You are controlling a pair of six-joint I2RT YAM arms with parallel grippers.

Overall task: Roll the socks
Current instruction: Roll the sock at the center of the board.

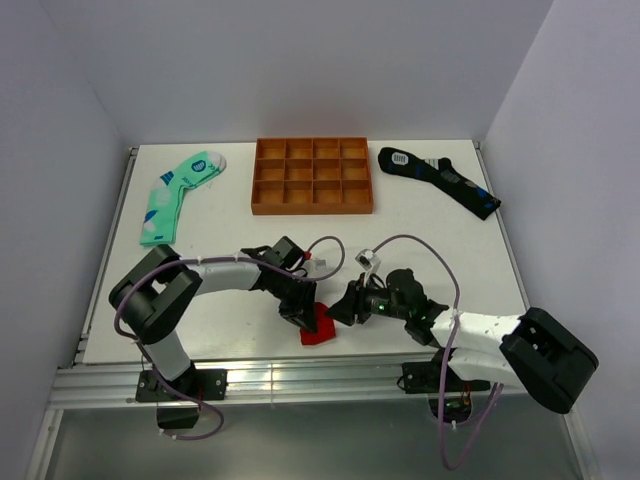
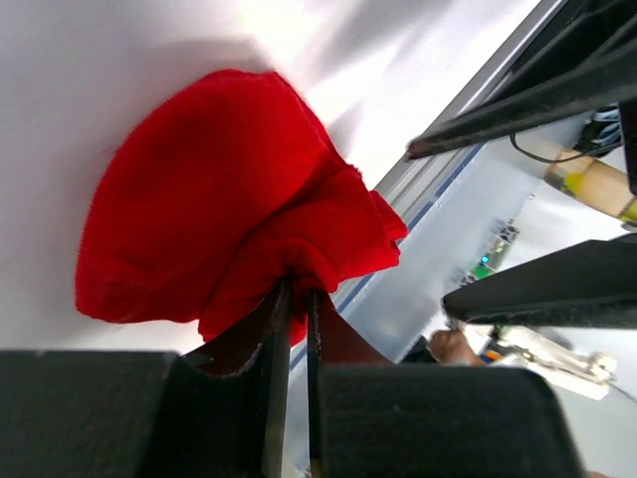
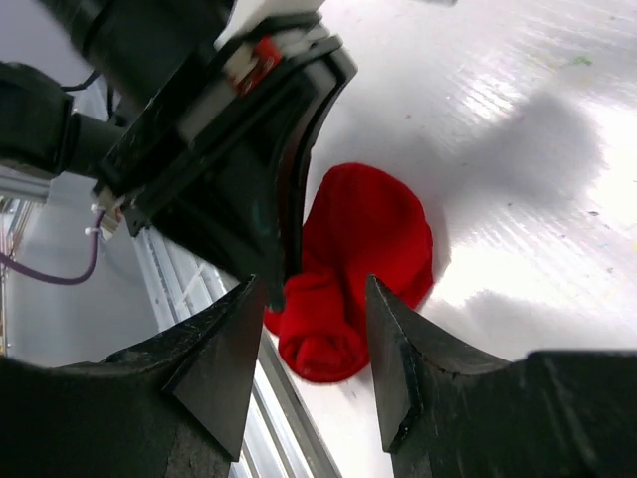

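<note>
Top external: sees the red sock bunched near the front edge of the tabletop, between the left jaws and the right jaws.

Left wrist: pinching a fold of the red sock with the left jaws pressed almost together; bulk bunched just beyond the tips.

Right wrist: gripping nothing, right jaws spread, sock lying between and just beyond their tips. Should hold the pinch firm, close the spread jaws squarely on the loose bundle, and tuck inward, away from the edge.

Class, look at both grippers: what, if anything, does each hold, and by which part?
The left gripper pinches the red sock by a bunched fold at its edge; the right gripper is open and holds nothing.
</note>
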